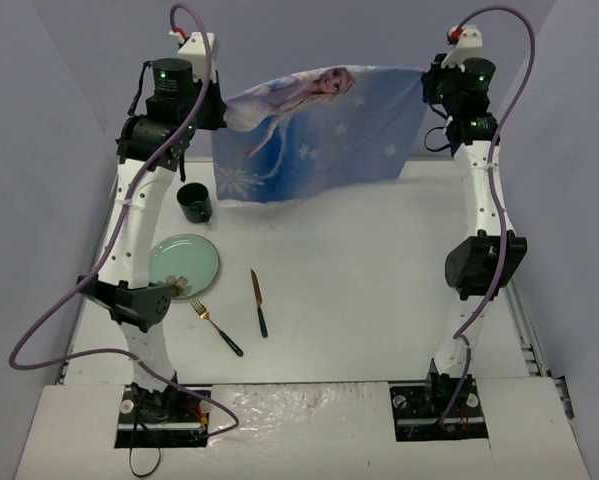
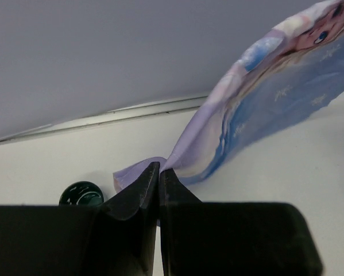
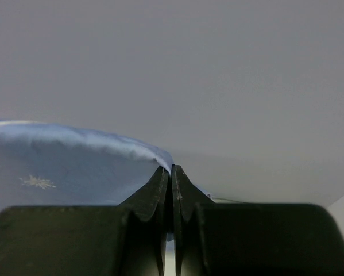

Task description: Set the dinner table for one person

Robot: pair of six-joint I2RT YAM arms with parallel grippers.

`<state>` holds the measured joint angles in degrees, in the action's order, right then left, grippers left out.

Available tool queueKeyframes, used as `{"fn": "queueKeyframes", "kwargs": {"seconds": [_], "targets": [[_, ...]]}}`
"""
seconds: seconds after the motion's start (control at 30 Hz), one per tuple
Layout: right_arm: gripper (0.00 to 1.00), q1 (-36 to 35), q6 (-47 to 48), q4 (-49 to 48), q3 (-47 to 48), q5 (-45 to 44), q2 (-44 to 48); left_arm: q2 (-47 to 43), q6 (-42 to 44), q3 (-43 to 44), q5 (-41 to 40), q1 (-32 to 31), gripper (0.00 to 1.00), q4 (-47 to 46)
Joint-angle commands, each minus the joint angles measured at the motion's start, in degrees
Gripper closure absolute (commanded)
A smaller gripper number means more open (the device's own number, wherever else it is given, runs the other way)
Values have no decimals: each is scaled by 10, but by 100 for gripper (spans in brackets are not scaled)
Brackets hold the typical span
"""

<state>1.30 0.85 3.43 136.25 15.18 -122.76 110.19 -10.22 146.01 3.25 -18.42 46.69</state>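
Observation:
The blue Elsa cloth [image 1: 319, 130] hangs stretched in the air over the far part of the white dinner table [image 1: 369, 290]. My left gripper [image 1: 219, 108] is shut on its left corner; the cloth [image 2: 258, 109] trails away from the tips [image 2: 159, 168] in the left wrist view. My right gripper [image 1: 427, 85] is shut on the right corner, with cloth [image 3: 74, 161] bunched at the tips [image 3: 172, 169]. A dark green cup [image 1: 195, 202], a light green plate [image 1: 182, 265], a fork [image 1: 216, 326] and a knife [image 1: 259, 301] lie on the table's left half.
The cup also shows in the left wrist view [image 2: 81, 194] below the cloth corner. Metal rails run along the table's side edges [image 1: 519, 300]. Grey walls close in the back and sides.

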Motion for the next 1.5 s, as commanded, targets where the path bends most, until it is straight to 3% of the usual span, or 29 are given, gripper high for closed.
{"fn": "queueKeyframes", "kwargs": {"seconds": [0.0,0.2,0.43,0.67,1.07,1.2,1.37,1.47], "targets": [[100,41,-45,-276,-123,23,141,-147,20,-109,35,-3,100,-156],[100,77,21,-323,-303,37,196,-285,33,-405,48,-83,100,-270],[100,93,106,-337,-536,3,201,-257,12,-597,36,-233,100,-319],[98,117,109,-353,-696,-79,192,-215,-7,-701,31,-351,100,-321],[92,128,74,-294,-757,-201,222,-210,-57,-775,80,-381,100,-312],[81,129,58,-263,-753,-226,228,-211,-66,-788,86,-389,100,-312],[51,130,27,-188,-724,-279,263,-235,-64,-799,86,-399,80,-304],[47,130,4,-151,-712,-315,294,-252,-62,-799,87,-404,59,-294]]}}
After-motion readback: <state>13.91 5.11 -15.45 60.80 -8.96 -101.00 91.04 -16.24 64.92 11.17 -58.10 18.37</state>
